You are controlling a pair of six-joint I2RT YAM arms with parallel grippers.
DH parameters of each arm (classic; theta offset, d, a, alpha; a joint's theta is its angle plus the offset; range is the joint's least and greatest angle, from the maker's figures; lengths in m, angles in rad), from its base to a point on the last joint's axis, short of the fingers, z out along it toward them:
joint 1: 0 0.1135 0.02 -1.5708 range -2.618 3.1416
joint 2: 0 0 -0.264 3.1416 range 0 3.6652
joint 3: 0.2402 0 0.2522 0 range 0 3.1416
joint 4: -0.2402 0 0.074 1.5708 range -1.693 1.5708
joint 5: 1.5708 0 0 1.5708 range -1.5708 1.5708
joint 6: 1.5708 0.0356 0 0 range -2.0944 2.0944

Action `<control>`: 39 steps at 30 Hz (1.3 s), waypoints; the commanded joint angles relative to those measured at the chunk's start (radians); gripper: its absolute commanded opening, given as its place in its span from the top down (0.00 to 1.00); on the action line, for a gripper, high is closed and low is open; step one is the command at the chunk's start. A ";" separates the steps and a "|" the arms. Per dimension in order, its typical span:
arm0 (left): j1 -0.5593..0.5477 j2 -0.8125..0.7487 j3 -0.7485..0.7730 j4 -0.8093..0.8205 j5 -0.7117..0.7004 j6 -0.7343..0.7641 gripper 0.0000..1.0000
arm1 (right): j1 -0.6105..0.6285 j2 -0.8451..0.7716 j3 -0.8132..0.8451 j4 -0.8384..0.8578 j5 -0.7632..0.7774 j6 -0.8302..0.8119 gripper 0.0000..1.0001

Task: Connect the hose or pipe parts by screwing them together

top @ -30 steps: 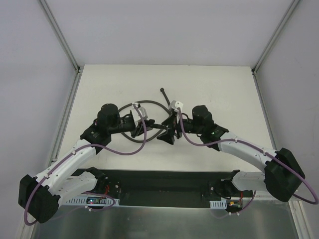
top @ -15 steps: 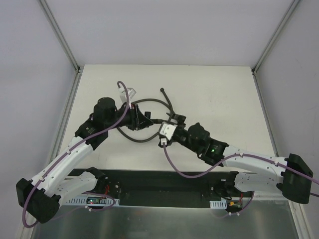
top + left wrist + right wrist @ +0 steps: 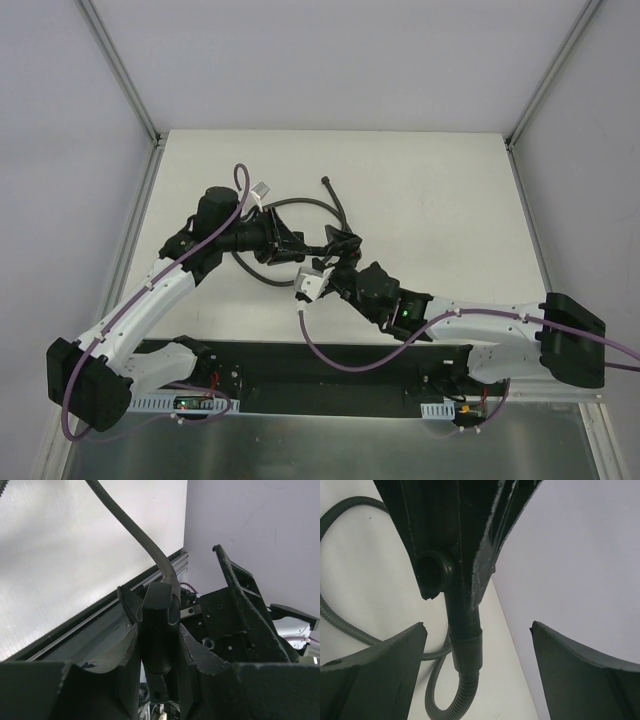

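A dark grey ribbed hose loops on the white table, one free end pointing to the back. My left gripper is shut on a dark cylindrical end fitting, and the hose runs up out of it. In the right wrist view that fitting hangs below the left gripper's fingers, with a hose length curling down from it. My right gripper stands open, its jaws wide on either side of the fitting and not touching it.
A metal frame rail lines the table's left edge and another the right. The black base plate lies along the near edge. Purple cables arc off both wrists. More hose lies on the table behind.
My right arm has turned at the wrist, and its open gripper now reaches the fitting from the near side. The left wrist has rolled, still gripping the fitting.
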 commanded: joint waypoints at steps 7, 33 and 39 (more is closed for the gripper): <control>0.023 -0.020 0.019 0.042 0.080 -0.050 1.00 | 0.020 0.018 0.060 0.043 0.026 0.019 0.42; 0.011 -0.158 -0.168 0.404 0.250 1.124 1.00 | -0.366 0.003 0.212 -0.306 -0.993 0.701 1.00; -0.015 -0.236 -0.263 0.401 0.314 1.516 1.00 | -0.414 0.093 0.246 -0.308 -1.204 0.794 1.00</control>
